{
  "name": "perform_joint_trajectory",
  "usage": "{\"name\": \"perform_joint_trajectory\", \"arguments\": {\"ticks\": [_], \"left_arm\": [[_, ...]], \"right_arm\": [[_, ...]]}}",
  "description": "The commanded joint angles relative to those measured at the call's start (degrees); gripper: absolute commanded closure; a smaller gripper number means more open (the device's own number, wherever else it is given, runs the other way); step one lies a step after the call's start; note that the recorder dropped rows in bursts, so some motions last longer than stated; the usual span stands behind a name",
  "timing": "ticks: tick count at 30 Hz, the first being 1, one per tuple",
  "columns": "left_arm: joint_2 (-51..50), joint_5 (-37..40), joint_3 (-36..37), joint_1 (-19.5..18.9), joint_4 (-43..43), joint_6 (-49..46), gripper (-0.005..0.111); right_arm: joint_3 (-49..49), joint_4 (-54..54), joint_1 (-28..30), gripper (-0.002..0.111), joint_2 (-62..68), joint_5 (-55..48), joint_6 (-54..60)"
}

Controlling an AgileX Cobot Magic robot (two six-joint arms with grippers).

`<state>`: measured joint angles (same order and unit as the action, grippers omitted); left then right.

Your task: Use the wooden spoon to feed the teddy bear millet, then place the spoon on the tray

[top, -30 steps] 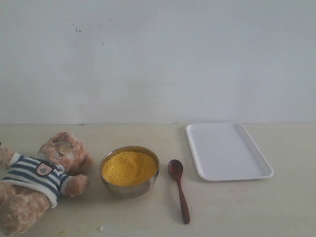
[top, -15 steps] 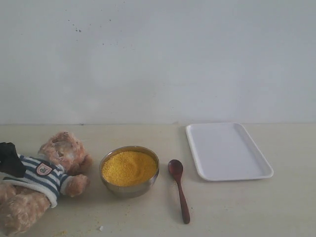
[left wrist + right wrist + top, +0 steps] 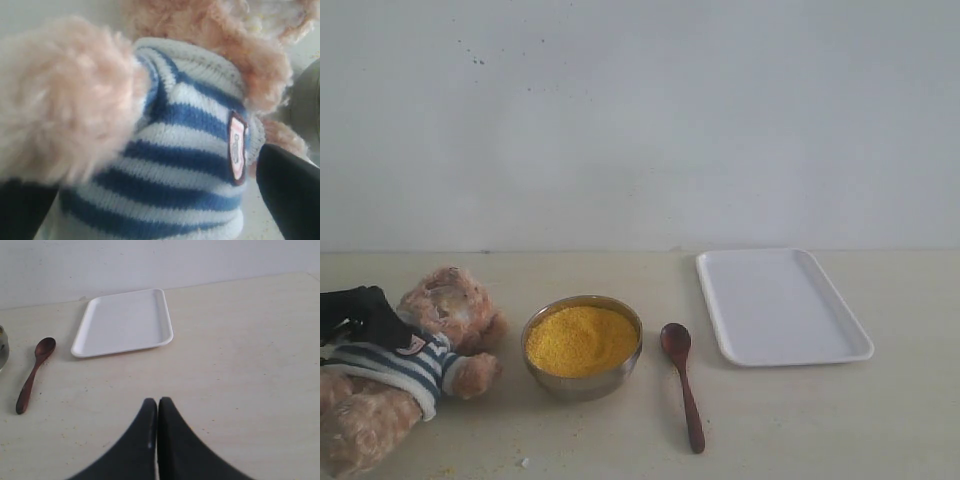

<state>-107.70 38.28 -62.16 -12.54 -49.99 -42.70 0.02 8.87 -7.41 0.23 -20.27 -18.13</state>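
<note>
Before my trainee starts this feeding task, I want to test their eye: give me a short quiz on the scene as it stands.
1. Fill in: the steel bowl holds yellow ____.
2. The wooden spoon lies: A) on the table, between bowl and tray; B) on the tray; C) in the bowl.
3. True or false: the left gripper, jaws apart, is over the bowl.

Key: 1 millet. 2 A. 3 False, it is over the teddy bear.
</note>
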Motion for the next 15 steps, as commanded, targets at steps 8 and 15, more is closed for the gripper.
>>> {"name": "perform_joint_trajectory", "arguments": {"ticks": [8,15], "left_arm": [[-9.5,-3.02,-2.37,-0.07,-12.62,-10.76,0.001],[-12.21,0.92,-4.22,-0.07,-11.12,-12.37,0.099]], "right_arm": [[-0.02,0.43,-0.23,0.108,-0.23,0.71,0.22],[-0.02,0.43,-0.23,0.108,-0.23,0.71,0.22]]}}
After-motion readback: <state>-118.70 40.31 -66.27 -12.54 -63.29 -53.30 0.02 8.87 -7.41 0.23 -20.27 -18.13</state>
